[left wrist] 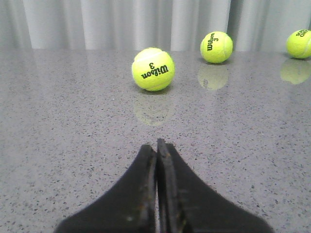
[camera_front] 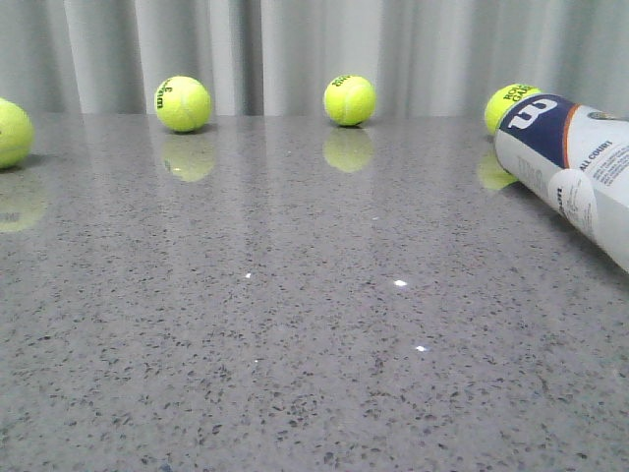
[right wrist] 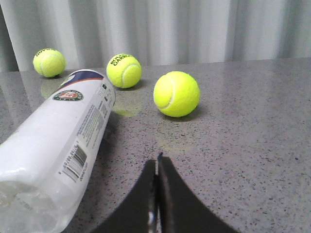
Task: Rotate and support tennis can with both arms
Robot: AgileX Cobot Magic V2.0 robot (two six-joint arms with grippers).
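The tennis can (camera_front: 570,172) lies on its side at the right edge of the front view, navy band with white W toward the back. It also shows in the right wrist view (right wrist: 53,145), white with a barcode and a round label, beside my right gripper (right wrist: 157,160), which is shut and empty, apart from the can. My left gripper (left wrist: 156,145) is shut and empty over bare table, a tennis ball (left wrist: 152,69) ahead of it. Neither gripper shows in the front view.
Yellow-green tennis balls lie on the grey speckled table (camera_front: 295,324): at the far left (camera_front: 12,133), back left (camera_front: 183,103), back middle (camera_front: 349,99), and behind the can (camera_front: 507,103). Another ball (right wrist: 176,93) lies ahead of the right gripper. A grey curtain hangs behind.
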